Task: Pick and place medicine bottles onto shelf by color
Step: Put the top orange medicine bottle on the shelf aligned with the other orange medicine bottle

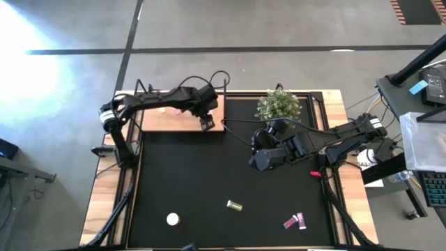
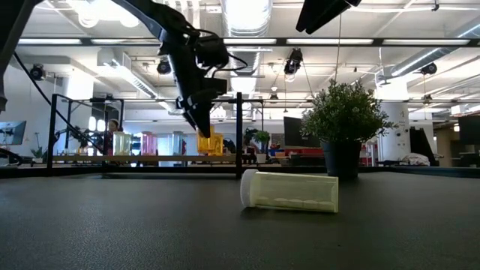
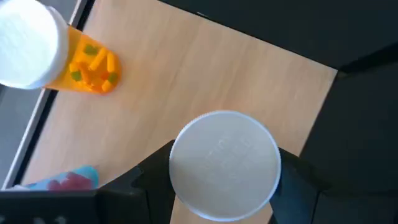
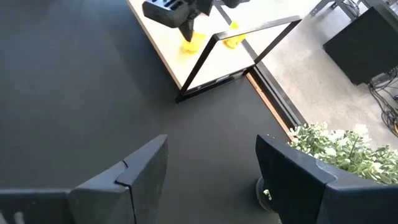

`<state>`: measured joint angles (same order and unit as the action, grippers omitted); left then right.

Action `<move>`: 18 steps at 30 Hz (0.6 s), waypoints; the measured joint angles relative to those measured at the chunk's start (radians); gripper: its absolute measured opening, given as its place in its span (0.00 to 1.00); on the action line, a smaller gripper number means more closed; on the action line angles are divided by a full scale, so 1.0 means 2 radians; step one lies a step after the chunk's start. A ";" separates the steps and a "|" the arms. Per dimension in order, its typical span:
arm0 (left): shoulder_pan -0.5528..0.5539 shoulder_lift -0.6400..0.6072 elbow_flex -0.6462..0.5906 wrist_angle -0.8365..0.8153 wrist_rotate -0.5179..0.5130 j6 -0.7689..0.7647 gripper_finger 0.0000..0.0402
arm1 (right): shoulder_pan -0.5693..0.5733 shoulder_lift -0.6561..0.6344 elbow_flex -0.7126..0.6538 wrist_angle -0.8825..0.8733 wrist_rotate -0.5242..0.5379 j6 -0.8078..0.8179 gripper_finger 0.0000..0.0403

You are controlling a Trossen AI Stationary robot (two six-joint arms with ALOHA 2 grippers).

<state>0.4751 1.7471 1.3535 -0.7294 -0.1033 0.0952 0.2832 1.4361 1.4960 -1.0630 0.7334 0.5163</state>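
Left gripper (image 1: 207,123) reaches over the shelf (image 1: 182,118), jaws clamped on an upright orange medicine bottle (image 2: 209,142) at the shelf's right end. Right gripper (image 1: 260,155), jaws apart and empty, hovers above the black mat (image 1: 209,181) beside the plant (image 1: 279,104). A yellowish bottle (image 2: 289,190) lies on the mat; an open, ceiling-lit hall lies beyond.

Brightly lit by long ceiling strip lamps (image 2: 247,13) overhead. Strong white glare on grey concrete floor (image 1: 31,42) at far left. Blurred close-up of round white bottle cap (image 3: 224,165). Soft, faint shadows on large black mat (image 1: 209,174).
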 joint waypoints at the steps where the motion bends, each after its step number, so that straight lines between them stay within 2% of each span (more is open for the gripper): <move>1: 0.003 0.004 0.005 0.000 0.000 0.003 0.46 | 0.000 0.000 0.000 0.000 0.000 0.000 0.58; 18: 0.039 0.023 0.018 0.009 0.016 0.015 0.46 | 0.000 0.000 0.000 0.001 0.000 0.000 0.58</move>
<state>0.5536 1.7931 1.3895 -0.7107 -0.0711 0.1258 0.2829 1.4361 1.4960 -1.0603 0.7334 0.5163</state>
